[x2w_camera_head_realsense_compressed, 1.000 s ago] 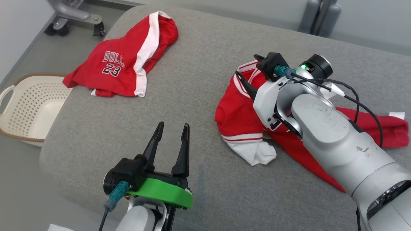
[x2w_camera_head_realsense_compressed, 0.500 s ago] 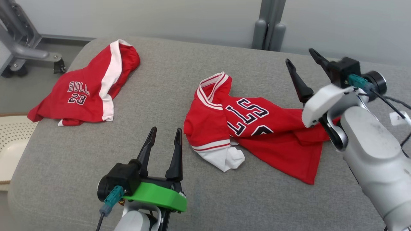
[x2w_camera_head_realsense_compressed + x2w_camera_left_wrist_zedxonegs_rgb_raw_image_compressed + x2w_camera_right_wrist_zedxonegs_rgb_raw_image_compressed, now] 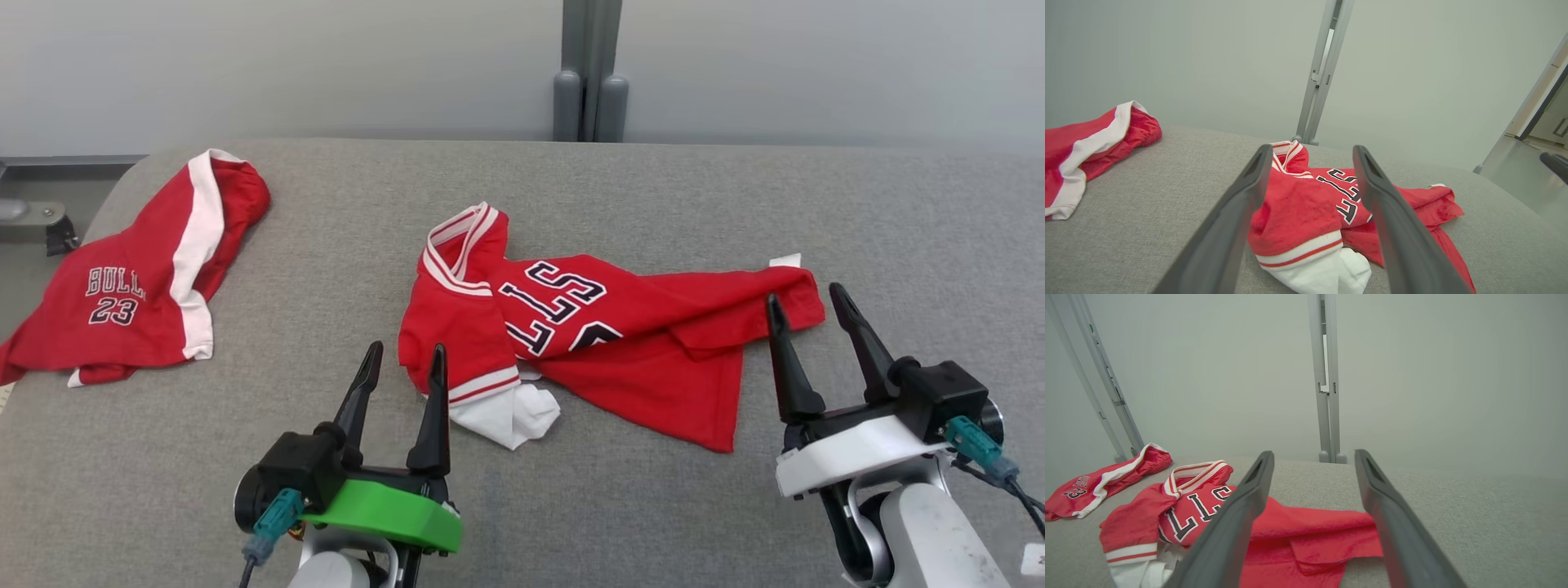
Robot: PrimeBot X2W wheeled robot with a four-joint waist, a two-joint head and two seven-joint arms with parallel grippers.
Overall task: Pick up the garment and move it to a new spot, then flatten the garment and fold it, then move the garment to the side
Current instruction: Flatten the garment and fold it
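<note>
The garment (image 3: 620, 343) is a red jersey with white trim and dark letters, lying crumpled in the middle of the grey padded surface (image 3: 694, 204). My left gripper (image 3: 407, 349) is open and empty, its fingertips just short of the jersey's white-banded sleeve. My right gripper (image 3: 804, 294) is open and empty too, with its tips beside the jersey's right end. In the left wrist view the garment (image 3: 1298, 208) lies right beyond the open left gripper (image 3: 1311, 149). In the right wrist view the garment (image 3: 1306, 535) spreads low between and left of the open right gripper (image 3: 1313, 453).
Red shorts (image 3: 139, 286) with a white stripe and the number 23 lie at the surface's far left; they also show as the shorts (image 3: 1090, 143) and the shorts (image 3: 1106, 477) in the wrist views. A grey post (image 3: 590, 73) stands against the wall behind.
The head camera has swung, shifting the whole picture. My right arm has drawn back from over the jersey's collar to the lower right, fingers open. The left gripper has moved a little nearer the jersey's sleeve, still open.
</note>
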